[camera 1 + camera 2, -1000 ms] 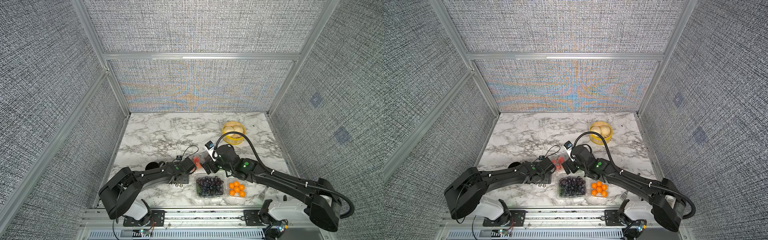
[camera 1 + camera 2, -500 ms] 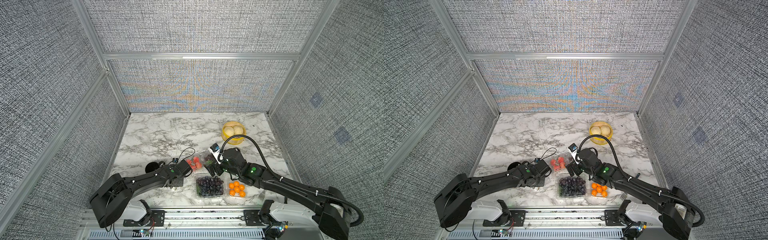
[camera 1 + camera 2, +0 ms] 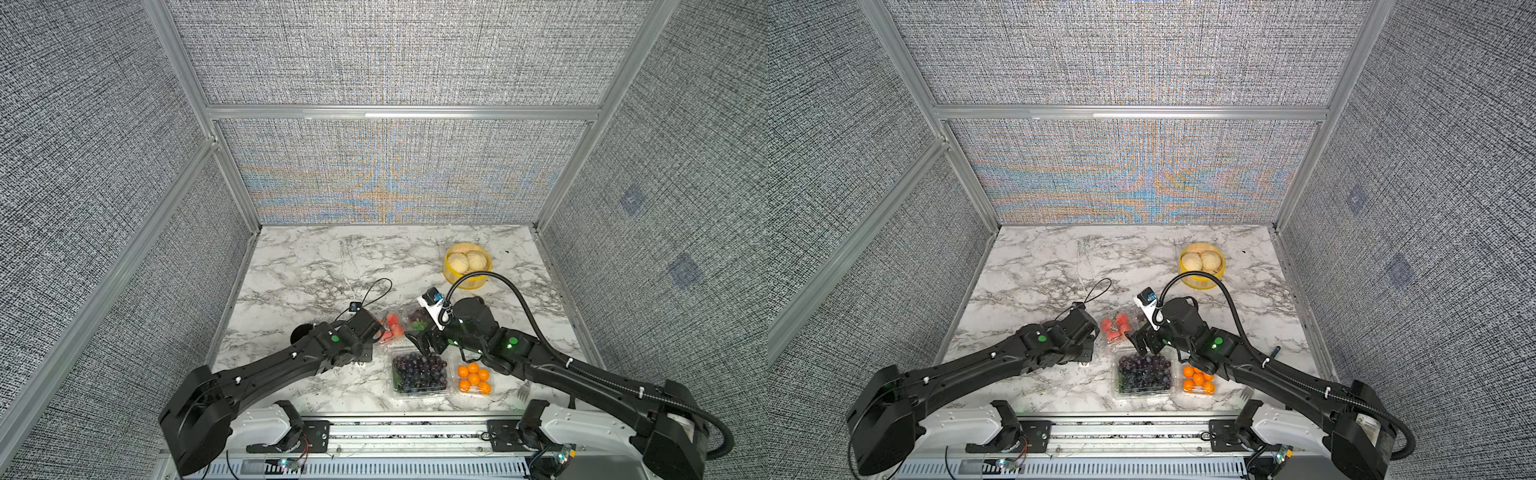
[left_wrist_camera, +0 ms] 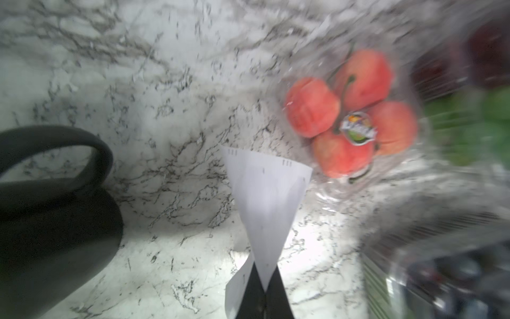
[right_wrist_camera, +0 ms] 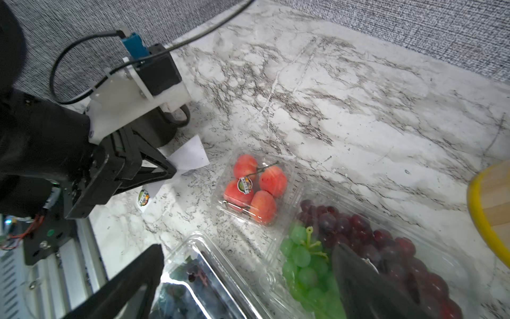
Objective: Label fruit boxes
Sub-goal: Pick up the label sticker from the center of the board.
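White-and-grey marble tabletop (image 3: 316, 266): the left gripper (image 4: 263, 287) is clenched on a thin white sticker sheet (image 4: 266, 187), just beside the clear plastic red fruit box (image 5: 254, 187). The right gripper (image 5: 247, 254), jaws spread wide and empty, hangs near the glossy purple and green grapes box (image 5: 358, 234).

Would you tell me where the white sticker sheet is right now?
In the left wrist view, the white sticker sheet is pinched in the shut left gripper, just to the robot's left of the box of red fruit.
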